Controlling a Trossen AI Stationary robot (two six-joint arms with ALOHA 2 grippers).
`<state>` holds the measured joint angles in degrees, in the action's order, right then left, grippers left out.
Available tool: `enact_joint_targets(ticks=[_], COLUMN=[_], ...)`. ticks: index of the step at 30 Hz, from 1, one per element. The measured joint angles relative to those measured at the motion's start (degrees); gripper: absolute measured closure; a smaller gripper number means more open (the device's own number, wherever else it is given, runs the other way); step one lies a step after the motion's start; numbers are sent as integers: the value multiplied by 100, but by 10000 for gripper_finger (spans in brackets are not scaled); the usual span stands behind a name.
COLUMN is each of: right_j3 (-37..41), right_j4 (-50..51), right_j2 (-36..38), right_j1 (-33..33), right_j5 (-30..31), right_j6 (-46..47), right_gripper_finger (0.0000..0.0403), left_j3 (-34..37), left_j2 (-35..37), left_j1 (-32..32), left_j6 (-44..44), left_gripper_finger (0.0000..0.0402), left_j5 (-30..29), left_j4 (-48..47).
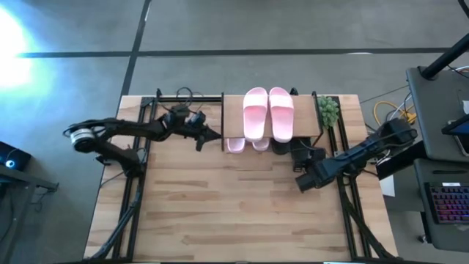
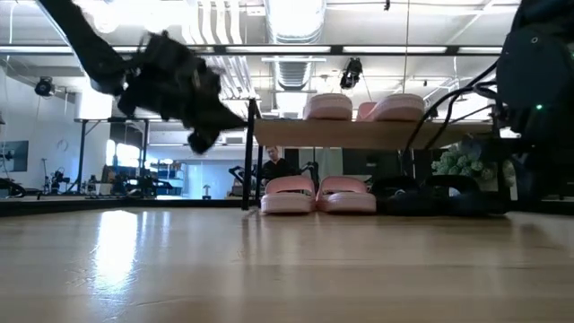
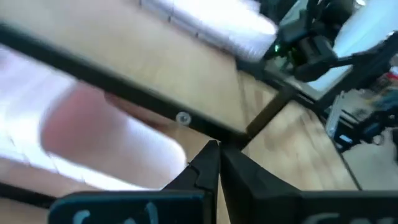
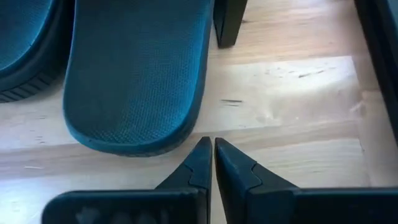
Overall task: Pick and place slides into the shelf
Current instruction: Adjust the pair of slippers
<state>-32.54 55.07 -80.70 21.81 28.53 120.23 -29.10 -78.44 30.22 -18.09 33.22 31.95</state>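
Note:
The shelf stands at the table's far edge. Two light pink slides lie side by side on its top board. Under the board, two more pink slides and two black slides rest with their soles on the table. My left gripper is shut and hovers above the table just left of the shelf; in its wrist view the fingertips point at the shelf's black frame. My right gripper is shut, low, just in front of a black slide's heel.
A green bunch sits at the shelf's right end. Black arm frames run along the table's left side and right side. Bare wooden tabletop stretches toward the near edge. A desk with a keyboard stands beyond the right side.

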Motion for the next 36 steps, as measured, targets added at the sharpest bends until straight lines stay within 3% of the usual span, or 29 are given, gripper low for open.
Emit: enact_joint_targets(ticks=[7,11,16,21,25,33,36], right_j3=[37,42,7,7,7,-558,-888], right_j4=[20,26,30,75,131,261,737], right_j2=[167,192,342,775,1201,1990,2011], right_j1=[30,31,162,502,920,1695,1722], right_j5=[0,0,0,129,518,1605,1657], right_j6=[34,16,-71,130,734,457,243], right_gripper_finger=[390,390,390,390,390,390,390], left_j3=[52,48,-229,-954,-1776,-3565,-4227], left_j2=[1369,1889,2074,895,-504,-2380,-2933], left_j1=[-164,-404,-1606,-2918,-3119,-3032,-3032], left_j6=[262,433,432,1347,2203,3087,3344], left_gripper_finger=[402,402,402,402,402,402,402], left_j5=[-407,-932,-1295,-2673,-3556,-3653,-3659], left_j4=[-970,-1743,-1748,-1835,-1938,-1784,-1886])
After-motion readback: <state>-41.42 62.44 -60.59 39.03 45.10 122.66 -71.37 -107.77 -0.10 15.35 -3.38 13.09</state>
